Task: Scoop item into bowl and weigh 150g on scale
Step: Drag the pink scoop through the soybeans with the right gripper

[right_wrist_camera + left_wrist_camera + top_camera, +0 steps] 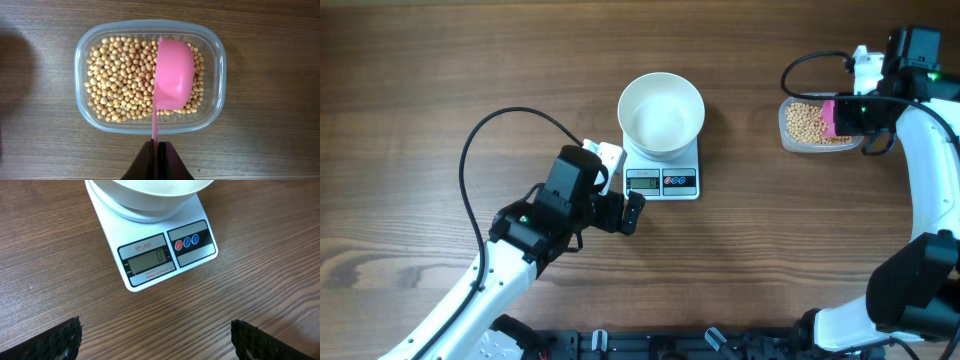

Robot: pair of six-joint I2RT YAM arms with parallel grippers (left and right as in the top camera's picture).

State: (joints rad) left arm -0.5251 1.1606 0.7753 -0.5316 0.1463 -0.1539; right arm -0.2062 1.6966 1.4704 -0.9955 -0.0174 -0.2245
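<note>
Many small tan beans (120,75) lie in the clear tub (220,75) at the far right of the desk (420,80). None are in the white bowl (661,112), which sits empty on the scale (662,181) in the middle. The scale's little screen shows zero, so the weighing has not begun.

The right claw (157,150) is clenched tight on the thin handle of the pink scoop (174,75). The cup of the scoop hangs over the right part of the tub. It seems to show its smooth round back to the wrist camera, so I cannot tell if any beans are in it.

To scoop well, I think the cup should dip low into the thick part of the beans, push through them, then turn its open side up and lift out level. A slow, flat ride to the bowl would stop beans rolling off. The tub looks light, so a hard push may slide it.

The left claw (155,342) is wide open and holds nothing. It hovers near the front edge of the scale, not touching it. It is on the side away from the tub, so it does not block the way. Only bare desk lies between tub and scale.
</note>
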